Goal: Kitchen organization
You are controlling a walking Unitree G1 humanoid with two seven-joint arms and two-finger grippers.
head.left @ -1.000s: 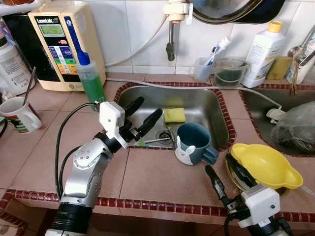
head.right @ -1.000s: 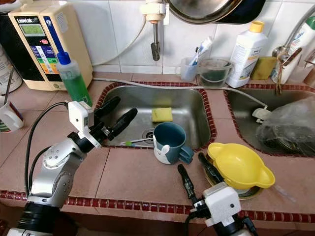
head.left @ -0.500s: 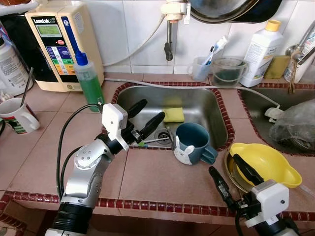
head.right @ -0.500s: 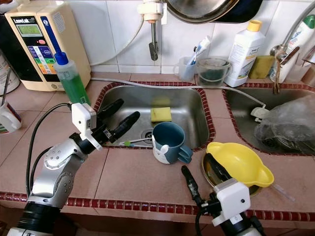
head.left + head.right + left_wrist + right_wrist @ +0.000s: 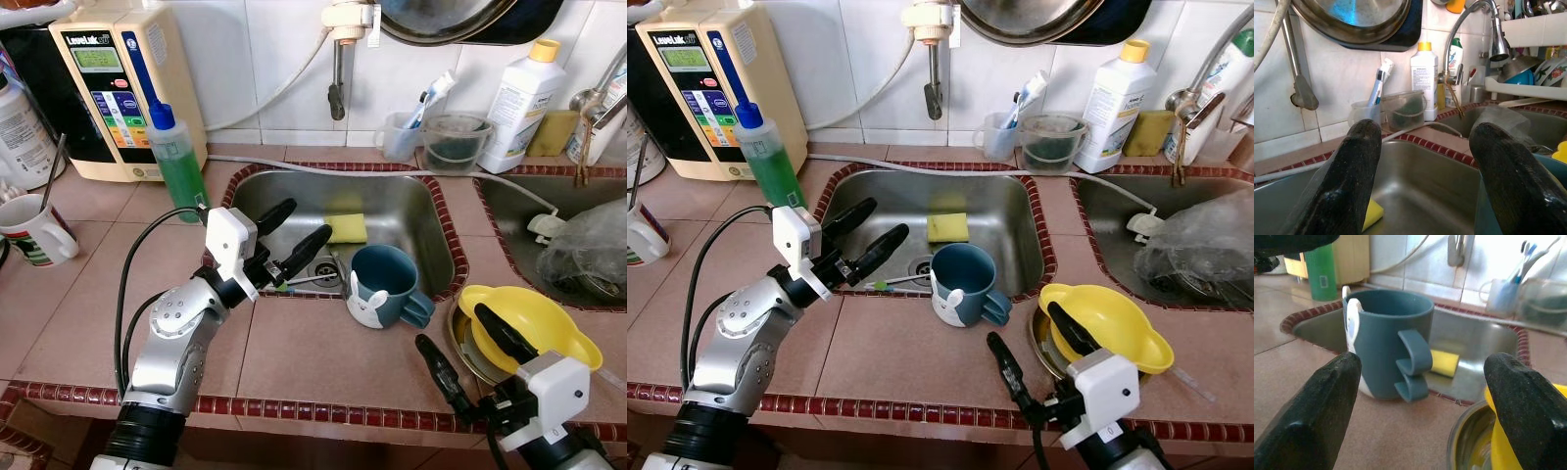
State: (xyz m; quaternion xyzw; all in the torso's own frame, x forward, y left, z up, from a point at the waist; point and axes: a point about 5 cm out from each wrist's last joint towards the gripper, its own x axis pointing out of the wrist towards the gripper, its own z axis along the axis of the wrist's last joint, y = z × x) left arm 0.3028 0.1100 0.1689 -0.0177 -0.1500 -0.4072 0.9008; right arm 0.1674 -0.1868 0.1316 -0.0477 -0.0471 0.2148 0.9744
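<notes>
A dark blue mug (image 5: pixel 384 286) with a white bunny face stands upright on the tiled counter at the sink's front edge. My left gripper (image 5: pixel 309 219) is open over the left part of the steel sink (image 5: pixel 411 211), its fingers pointing across the sink. My right gripper (image 5: pixel 451 329) is open low at the counter's front. One finger is above the tiles right of the mug, the other over the yellow bowl (image 5: pixel 539 328). In the right wrist view the mug (image 5: pixel 1388 340) stands ahead between the fingers, handle to the right.
A yellow sponge (image 5: pixel 346 228) and a toothbrush (image 5: pixel 306 281) lie in the sink. A green soap bottle (image 5: pixel 177 164), a beige water machine (image 5: pixel 113 78) and a white mug (image 5: pixel 34 230) are at the left. A white bottle (image 5: pixel 519 93) and plastic cups (image 5: pixel 431 137) line the wall.
My right gripper has drifted a little to the right, its outer finger further over the yellow bowl. My left gripper has edged slightly toward the mug. Mug and bowl have not moved.
</notes>
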